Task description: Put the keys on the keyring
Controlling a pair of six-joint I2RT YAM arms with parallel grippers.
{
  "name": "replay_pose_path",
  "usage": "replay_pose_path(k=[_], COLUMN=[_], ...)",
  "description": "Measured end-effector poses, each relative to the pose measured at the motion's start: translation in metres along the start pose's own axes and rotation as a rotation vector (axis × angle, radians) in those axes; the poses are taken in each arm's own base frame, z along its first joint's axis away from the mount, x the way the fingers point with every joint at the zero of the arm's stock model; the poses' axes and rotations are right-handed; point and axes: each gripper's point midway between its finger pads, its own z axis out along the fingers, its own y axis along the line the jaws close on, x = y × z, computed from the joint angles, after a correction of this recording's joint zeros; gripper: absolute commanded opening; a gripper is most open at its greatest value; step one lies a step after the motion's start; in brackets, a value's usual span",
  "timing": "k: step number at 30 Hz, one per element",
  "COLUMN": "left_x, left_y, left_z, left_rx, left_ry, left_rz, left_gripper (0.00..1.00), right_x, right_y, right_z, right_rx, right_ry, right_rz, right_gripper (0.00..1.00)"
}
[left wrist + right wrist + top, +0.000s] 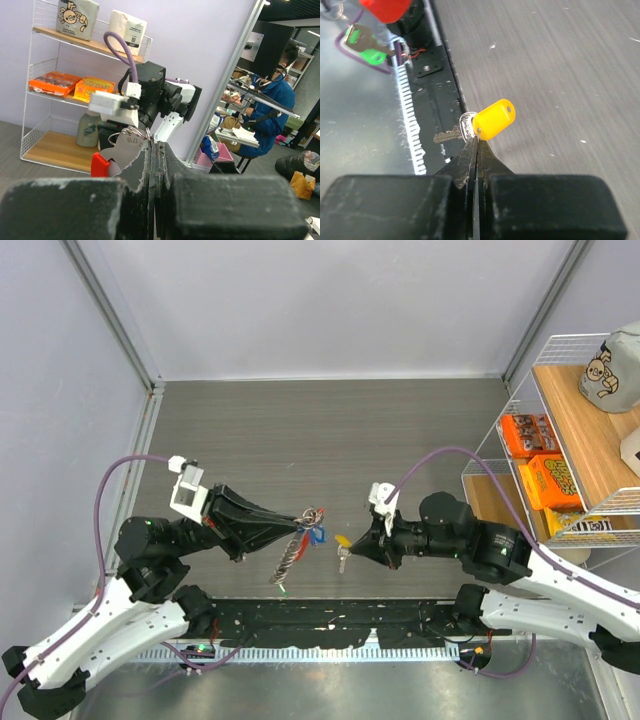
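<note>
The top camera looks down from above and behind both arms, taking in the whole table and the shelf at right. The left wrist camera sits just behind the left gripper, facing level across at the right arm and that same shelf. The right wrist camera peers down past the right gripper, well above the table; its yellow-tagged key also shows from above. Its blurred red tag is probably the left wrist view's.
</note>
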Motion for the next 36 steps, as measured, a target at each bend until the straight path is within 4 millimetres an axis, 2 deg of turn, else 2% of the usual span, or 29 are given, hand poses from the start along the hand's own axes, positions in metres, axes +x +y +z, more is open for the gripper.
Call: replay_pose_path(k=[1,5,7,9,11,13,18,21,22,24,26,28,32,33,36], left_x=[-0.001,-0.002,-0.002,-0.003,-0.004,-0.005,-0.009,-0.008,-0.007,-0.005,-0.004,-0.002,0.001,0.001,0.002], left_y=[-0.001,-0.002,-0.002,-0.003,-0.005,-0.008,-0.015,-0.016,-0.015,-0.014,-0.012,-0.011,-0.009,-0.008,-0.007], left_z=[0.0,-0.001,-0.001,-0.001,-0.002,-0.005,-0.01,-0.013,-0.013,-0.014,-0.014,-0.014,-0.013,-0.012,-0.013], left_rx=[0.002,0.003,0.003,0.005,0.008,0.013,0.022,0.021,0.018,0.012,0.006,0.003,-0.003,-0.006,-0.01], left_ry=[-0.002,-0.003,-0.004,-0.006,-0.011,-0.018,-0.03,-0.029,-0.025,-0.017,-0.015,-0.013,-0.003,0.0,0.004], left_rz=[0.004,0.004,0.002,0.002,0.003,0.008,0.017,0.017,0.015,0.012,0.009,0.006,-0.001,-0.003,-0.003], left_gripper=[0.0,0.0,0.0,0.0,0.0,0.0,0.0,0.0,0.0,0.0,0.0,0.0,0.0,0.0,0.0], right_x=[-0.003,-0.007,0.002,0.019,0.043,0.058,0.074,0.084,0.086,0.089,0.087,0.083,0.074,0.071,0.065], right_y=[-0.003,-0.041,-0.044,-0.047,-0.072,-0.088,-0.091,-0.088,-0.084,-0.089,-0.119,-0.139,-0.102,-0.099,-0.115], right_z=[-0.002,-0.001,0.012,0.025,0.025,0.025,0.041,0.053,0.056,0.053,0.041,0.04,0.061,0.062,0.055], right_rx=[0.026,0.251,0.246,0.25,0.382,0.41,0.471,0.376,0.359,0.425,0.554,0.589,0.429,0.407,0.425], right_ry=[0.015,0.085,0.151,0.213,0.267,0.323,0.39,0.439,0.444,0.442,0.445,0.424,0.398,0.391,0.365], right_rz=[-0.004,0.006,0.014,0.024,0.05,0.104,0.07,0.115,0.108,0.088,0.142,0.191,0.136,0.145,0.187], right_gripper=[0.06,0.06,0.05,0.06,0.06,0.05,0.05,0.05,0.05,0.05,0.06,0.05,0.06,0.05,0.06])
